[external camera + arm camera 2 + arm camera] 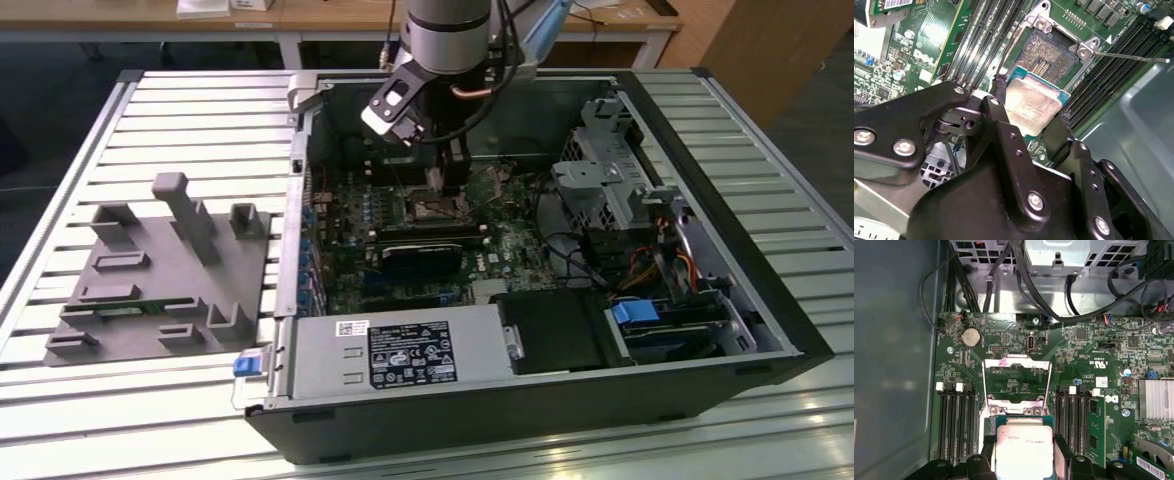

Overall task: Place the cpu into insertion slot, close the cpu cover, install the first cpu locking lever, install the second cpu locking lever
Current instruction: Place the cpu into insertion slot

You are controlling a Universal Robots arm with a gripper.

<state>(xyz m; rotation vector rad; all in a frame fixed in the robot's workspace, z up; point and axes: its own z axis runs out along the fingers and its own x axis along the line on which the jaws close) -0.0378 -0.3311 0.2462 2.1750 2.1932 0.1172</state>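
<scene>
My gripper (1031, 107) is shut on the cpu (1029, 102), a flat square chip with a dull silver top and green edge, one black finger on each side. In the first wrist view the cpu (1024, 450) sits between the fingers (986, 455). It hangs over the near edge of the insertion slot (1046, 55), whose pin field lies bare. The cpu cover (990, 382), a silvery frame, stands swung open beyond the slot. A thin locking lever (1129, 56) sticks out sideways, raised. In the exterior view the gripper (451, 185) reaches down into the open computer case.
Long black memory slots (956, 420) flank the socket on both sides. A black heatsink block (420, 255) lies just in front of the socket, the power supply (387, 355) nearer still. Cables (1004, 270) and a drive cage (601, 170) crowd the case. A grey fixture (160, 270) stands on the exterior view's left.
</scene>
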